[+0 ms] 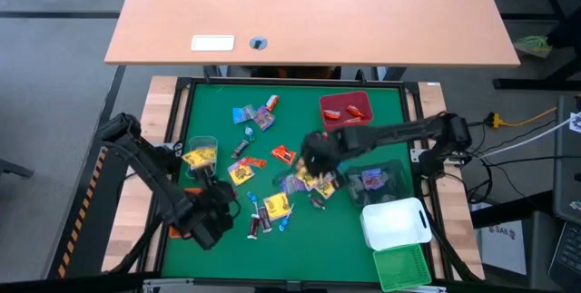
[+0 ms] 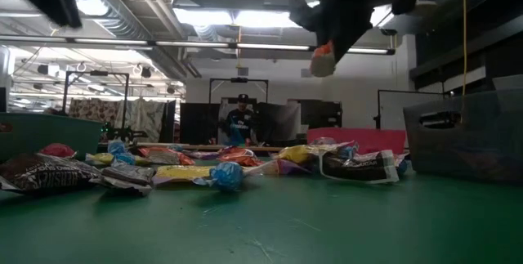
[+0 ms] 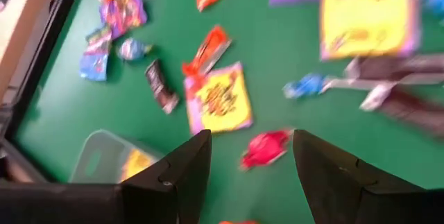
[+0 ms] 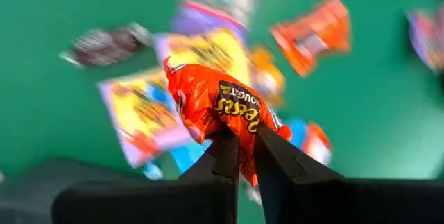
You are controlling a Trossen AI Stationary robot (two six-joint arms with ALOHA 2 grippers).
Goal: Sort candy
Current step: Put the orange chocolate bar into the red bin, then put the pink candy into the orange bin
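Right gripper (image 4: pixel 246 156) fingers pinched on an orange candy wrapper (image 4: pixel 220 105) sticking up beyond their tips, left gripper (image 3: pixel 251 156) fingers wide, red sweet (image 3: pixel 266 148) lying between them

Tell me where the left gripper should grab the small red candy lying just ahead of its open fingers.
Pinch the red candy across its plump middle, coming straight down with the left gripper. It lies flat on the green mat, apart from its neighbours.

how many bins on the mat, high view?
6: red bin at the far right, clear bin at the left edge, dark clear bin at the right, white bin and green bin near right. An orange bin at the near left is mostly hidden by the left arm.
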